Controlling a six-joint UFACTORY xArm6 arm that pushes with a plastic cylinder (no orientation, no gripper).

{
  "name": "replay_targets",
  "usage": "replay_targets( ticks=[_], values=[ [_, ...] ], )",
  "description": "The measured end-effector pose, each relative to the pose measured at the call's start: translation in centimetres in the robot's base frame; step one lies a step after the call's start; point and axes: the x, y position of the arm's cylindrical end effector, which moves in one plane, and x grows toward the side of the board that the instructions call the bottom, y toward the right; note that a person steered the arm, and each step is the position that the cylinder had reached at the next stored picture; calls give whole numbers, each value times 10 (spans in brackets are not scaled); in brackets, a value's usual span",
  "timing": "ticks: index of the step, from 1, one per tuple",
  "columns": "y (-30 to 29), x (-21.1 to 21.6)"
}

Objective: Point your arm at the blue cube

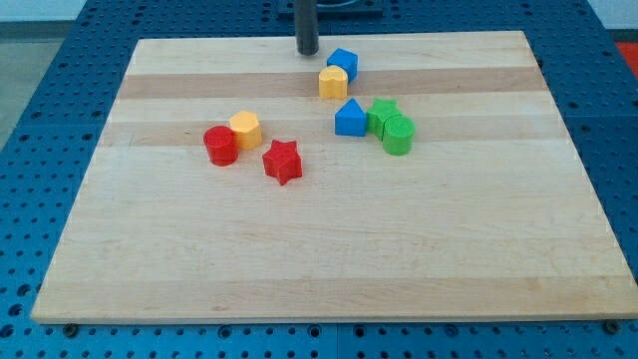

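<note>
The blue cube (343, 63) sits near the view's top on the wooden board (329, 269), touching a yellow block (333, 83) just below it. My tip (308, 52) is at the board's top edge, a little to the left of the blue cube and apart from it. A second blue block (350, 119), house-shaped, lies lower, next to the green star (382, 113) and green cylinder (398, 135).
At the view's left stand a red cylinder (220, 146), a yellow hexagonal block (245, 129) and a red star (283, 162). The board lies on a blue perforated table (40, 120).
</note>
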Motion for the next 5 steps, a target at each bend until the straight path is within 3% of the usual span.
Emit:
replay_targets(
  ticks=[2,5],
  values=[
    [45,0],
    [45,29]
  ],
)
